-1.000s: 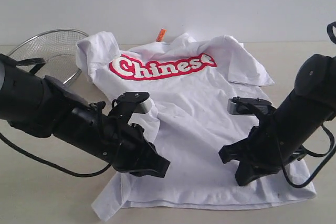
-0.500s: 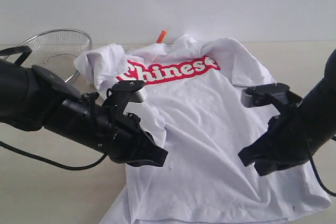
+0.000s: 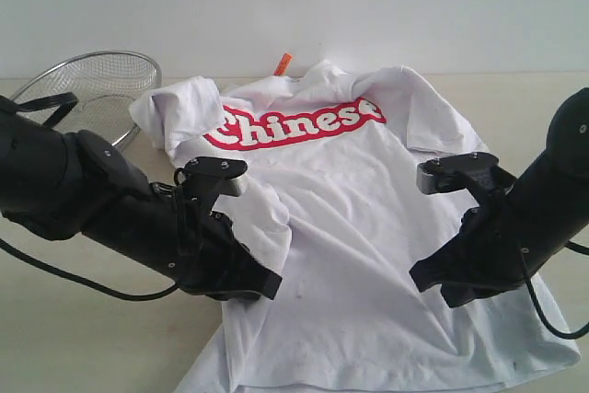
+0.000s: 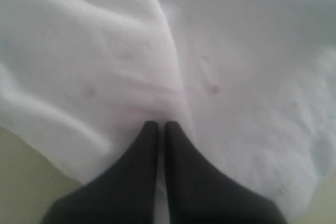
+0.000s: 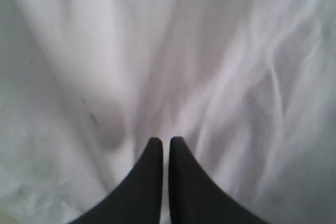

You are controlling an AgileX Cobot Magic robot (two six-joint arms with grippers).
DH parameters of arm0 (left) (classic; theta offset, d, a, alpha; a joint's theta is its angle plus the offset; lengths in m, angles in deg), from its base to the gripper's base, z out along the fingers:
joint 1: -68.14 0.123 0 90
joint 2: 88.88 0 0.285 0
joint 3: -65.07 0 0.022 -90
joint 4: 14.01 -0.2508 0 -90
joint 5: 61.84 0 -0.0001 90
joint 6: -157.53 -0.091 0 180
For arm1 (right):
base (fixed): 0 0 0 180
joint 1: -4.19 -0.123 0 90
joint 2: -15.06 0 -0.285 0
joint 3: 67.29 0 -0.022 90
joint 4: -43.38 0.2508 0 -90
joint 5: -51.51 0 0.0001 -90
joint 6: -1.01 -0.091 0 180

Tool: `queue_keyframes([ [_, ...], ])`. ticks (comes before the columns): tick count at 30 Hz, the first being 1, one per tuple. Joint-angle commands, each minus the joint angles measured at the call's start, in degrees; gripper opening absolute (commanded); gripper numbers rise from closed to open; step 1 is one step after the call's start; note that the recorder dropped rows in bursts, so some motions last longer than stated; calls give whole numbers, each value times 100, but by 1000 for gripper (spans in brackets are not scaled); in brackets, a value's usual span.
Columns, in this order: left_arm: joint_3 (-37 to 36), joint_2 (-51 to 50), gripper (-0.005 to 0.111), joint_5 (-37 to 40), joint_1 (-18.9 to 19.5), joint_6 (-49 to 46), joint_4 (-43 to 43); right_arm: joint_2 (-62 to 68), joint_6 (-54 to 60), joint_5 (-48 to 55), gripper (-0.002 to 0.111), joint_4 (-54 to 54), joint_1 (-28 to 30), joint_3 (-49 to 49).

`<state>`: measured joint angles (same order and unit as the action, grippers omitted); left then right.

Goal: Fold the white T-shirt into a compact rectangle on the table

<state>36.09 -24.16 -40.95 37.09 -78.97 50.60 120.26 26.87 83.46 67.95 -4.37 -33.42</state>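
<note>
one white t-shirt (image 3: 359, 227) lay face up and rumpled on the table (image 3: 74, 338), with red "chinese" lettering (image 3: 294, 123) across the chest, an orange neck tag (image 3: 282, 63) at the far collar, and one sleeve (image 3: 179, 112) bunched beside the wire-mesh basket (image 3: 92, 80). the left gripper (image 4: 161, 125), fingers pressed together, pinched a ridge of cloth near the shirt's left edge. the right gripper (image 5: 161, 140), likewise closed, hovered just above creased cloth on the right side.

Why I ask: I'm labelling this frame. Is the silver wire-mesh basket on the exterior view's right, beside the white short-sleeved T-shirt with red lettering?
No: the side is wrong. The exterior view shows the silver wire-mesh basket on its left, beside the white short-sleeved T-shirt with red lettering.
</note>
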Motion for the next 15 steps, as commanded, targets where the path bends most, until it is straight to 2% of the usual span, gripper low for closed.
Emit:
queue_keyframes([
  [1, -16, 4, 4, -285, -28, 292, -219, 48, 56, -73, 0, -10, -5, -23],
  [7, -16, 4, 4, -362, -15, 933, -1007, 224, 65, -220, 0, -10, -5, -23],
  [15, -16, 4, 4, -504, 83, 1011, -1238, 755, 54, -409, 0, -31, -5, -23],
])
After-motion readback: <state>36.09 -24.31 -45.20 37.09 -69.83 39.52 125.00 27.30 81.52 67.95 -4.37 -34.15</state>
